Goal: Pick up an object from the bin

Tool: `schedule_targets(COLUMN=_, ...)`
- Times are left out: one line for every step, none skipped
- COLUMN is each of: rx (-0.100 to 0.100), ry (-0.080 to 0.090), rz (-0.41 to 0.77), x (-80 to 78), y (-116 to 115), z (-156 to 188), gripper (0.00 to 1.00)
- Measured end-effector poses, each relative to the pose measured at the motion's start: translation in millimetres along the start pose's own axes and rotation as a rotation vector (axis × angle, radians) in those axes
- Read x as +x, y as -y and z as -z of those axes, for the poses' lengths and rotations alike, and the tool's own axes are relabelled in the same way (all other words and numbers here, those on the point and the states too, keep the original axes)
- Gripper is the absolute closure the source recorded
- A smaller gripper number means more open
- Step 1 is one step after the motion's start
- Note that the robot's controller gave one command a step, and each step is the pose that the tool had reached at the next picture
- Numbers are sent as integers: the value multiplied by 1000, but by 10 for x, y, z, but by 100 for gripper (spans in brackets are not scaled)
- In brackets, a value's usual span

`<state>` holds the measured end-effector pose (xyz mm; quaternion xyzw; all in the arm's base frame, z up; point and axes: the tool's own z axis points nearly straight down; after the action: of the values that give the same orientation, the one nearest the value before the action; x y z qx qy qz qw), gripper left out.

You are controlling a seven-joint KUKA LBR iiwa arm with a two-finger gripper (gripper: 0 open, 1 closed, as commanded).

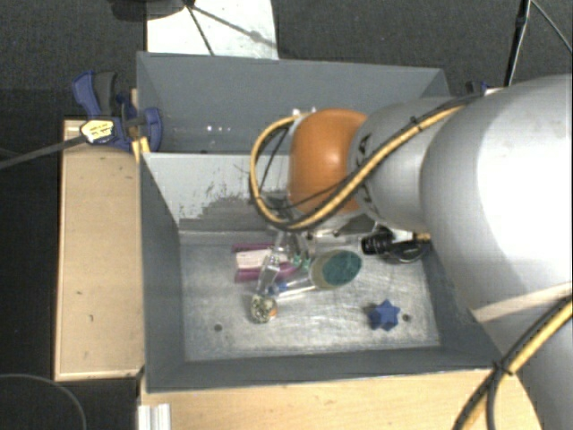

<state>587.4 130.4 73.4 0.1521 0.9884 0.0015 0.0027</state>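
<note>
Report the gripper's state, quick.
Gripper: cannot be told whether open or shut; it is low in the bin, between a pink block and a teal disc.

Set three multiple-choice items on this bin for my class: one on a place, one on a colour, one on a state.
1. Where on the floor of the bin does the blue star-shaped piece lie?
A) the view's lower right
B) upper left
C) centre

2. What colour is the round disc beside the gripper?
A) red
B) teal
C) yellow

3. The blue star-shaped piece is:
A) lifted off the floor
B) under the round disc
C) lying loose, alone

Answers: 1 A, it sits near the floor's lower right corner. 2 B, its face is dark teal. 3 C, bare floor surrounds it.
</note>
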Motion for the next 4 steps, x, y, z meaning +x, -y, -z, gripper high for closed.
schedule_targets(rx=0, ry=-1, rz=0, x=-11, y=-6, z=15, gripper=0)
schedule_targets(rx=-2, ry=6, rz=-2, x=-34, y=-8, z=34, gripper=100)
schedule_targets(rx=0, ry=0, rz=-3, x=-53, y=-13, z=487, gripper=100)
schedule_targets(rx=2, ry=-2, rz=-3, x=-56, y=-14, z=497, gripper=100)
